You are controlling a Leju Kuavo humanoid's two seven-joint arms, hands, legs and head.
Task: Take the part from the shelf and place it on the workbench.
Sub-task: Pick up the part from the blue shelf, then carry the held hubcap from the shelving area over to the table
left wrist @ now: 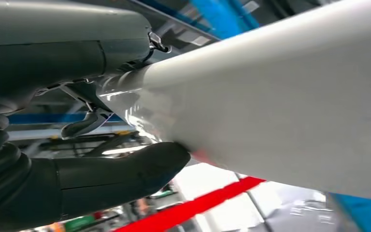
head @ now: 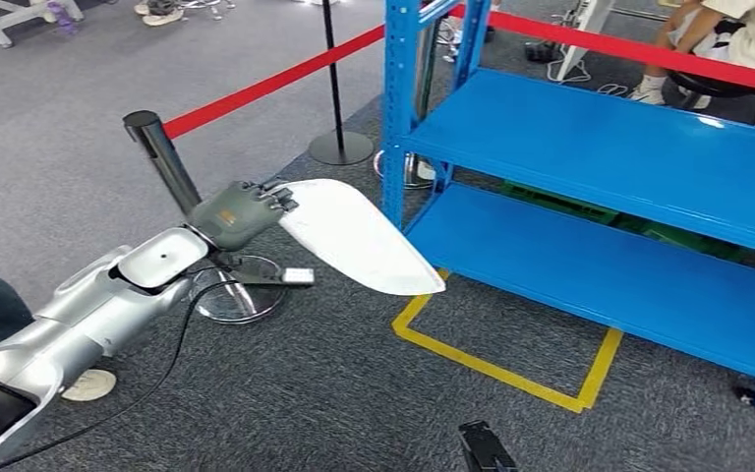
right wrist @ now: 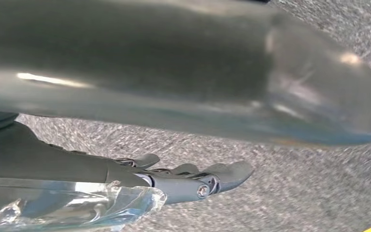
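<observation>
My left robot hand covers the near end of the white part, so I cannot see how my fingers lie under it. The left wrist view cuts the part off at its edge. My right robot hand shows below something blurred close to the lens. The blue shelf runs out of the head view.

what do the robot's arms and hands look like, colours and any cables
The left arm is a glossy silver shell with a rounded pale cap near the wrist and a thin black cable trailing beneath it. The left hand is grey-green with darker fingers; up close its thumb is thick and dark grey. The right hand has dark grey fingers with a small metal screw at a knuckle.
</observation>
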